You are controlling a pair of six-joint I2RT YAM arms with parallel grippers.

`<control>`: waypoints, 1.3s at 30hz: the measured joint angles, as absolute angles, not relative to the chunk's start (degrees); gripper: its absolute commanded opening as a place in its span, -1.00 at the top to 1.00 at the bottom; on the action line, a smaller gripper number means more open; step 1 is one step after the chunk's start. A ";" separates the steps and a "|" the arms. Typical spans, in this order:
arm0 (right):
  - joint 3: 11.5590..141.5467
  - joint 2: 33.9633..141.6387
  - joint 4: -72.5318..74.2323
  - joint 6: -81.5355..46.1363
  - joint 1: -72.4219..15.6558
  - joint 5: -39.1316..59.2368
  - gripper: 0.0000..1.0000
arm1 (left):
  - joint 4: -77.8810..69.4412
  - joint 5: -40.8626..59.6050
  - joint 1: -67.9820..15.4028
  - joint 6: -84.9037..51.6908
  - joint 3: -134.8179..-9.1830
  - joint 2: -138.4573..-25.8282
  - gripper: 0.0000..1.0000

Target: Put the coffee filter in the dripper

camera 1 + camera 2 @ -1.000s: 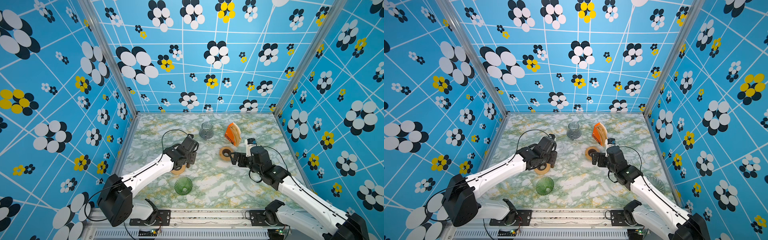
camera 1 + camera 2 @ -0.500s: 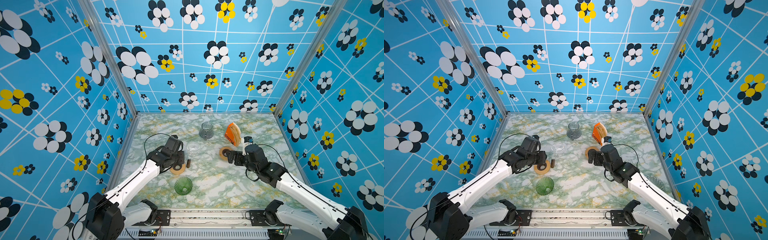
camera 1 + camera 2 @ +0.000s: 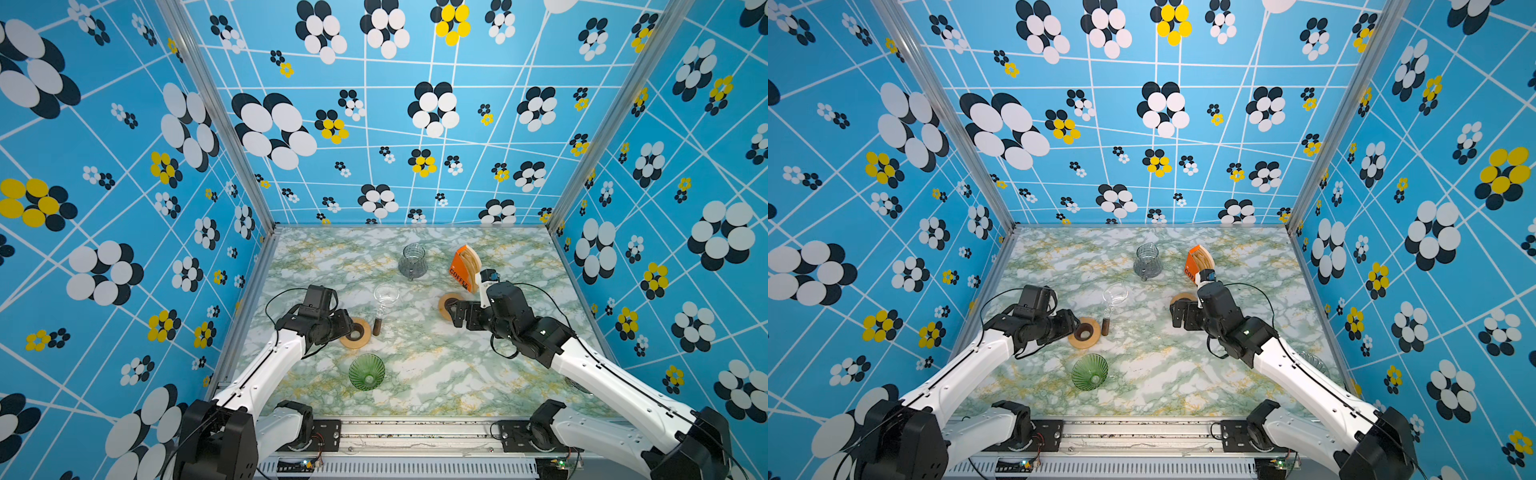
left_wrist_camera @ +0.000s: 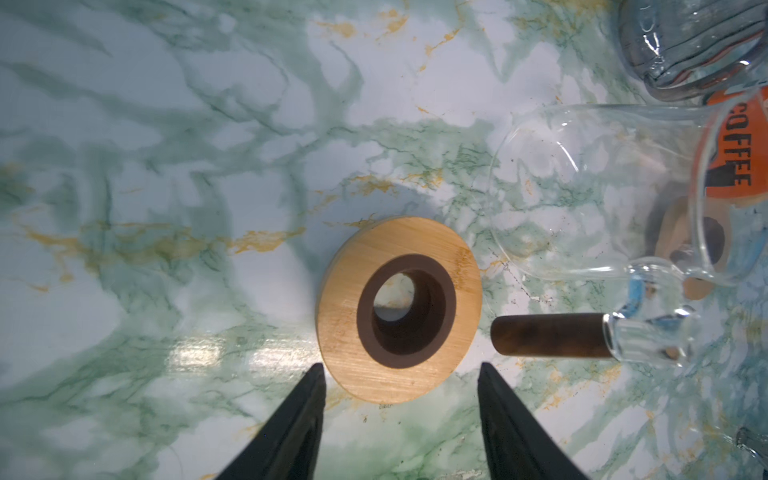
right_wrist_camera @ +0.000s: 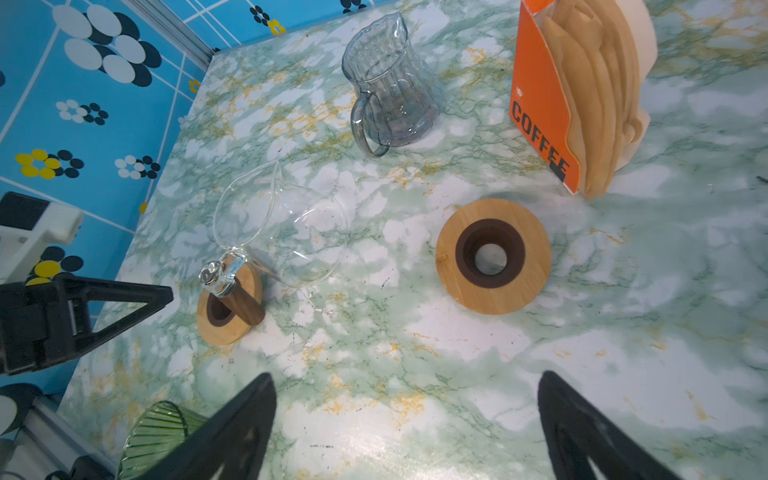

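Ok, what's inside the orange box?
Tan paper filters stand packed inside the box, fanning out of its open side, with a white piece behind them. The orange wall hides their far part, so their number cannot be told.

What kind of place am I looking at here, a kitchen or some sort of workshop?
Probably a robot test booth, not a kitchen: two arms mounted on a metal rail, flower-print walls boxing in a marble-look table, and coffee filters set out as props.
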State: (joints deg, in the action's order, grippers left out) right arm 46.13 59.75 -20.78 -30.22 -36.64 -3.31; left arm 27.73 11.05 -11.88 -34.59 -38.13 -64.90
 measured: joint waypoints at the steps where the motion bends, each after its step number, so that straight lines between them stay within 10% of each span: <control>1: 46.13 59.75 -20.75 -30.20 -36.71 -2.48 -0.99 | 27.33 11.86 -11.25 -34.96 -37.67 -64.82 -0.20; 39: 47.44 63.61 -15.64 -27.66 -45.43 11.14 -0.99 | 14.15 23.27 -3.20 -35.38 -28.34 -71.35 -0.21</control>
State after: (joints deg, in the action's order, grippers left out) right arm 47.44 63.61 -15.64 -27.66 -45.43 11.14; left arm 14.15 23.27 -3.20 -35.38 -28.34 -71.35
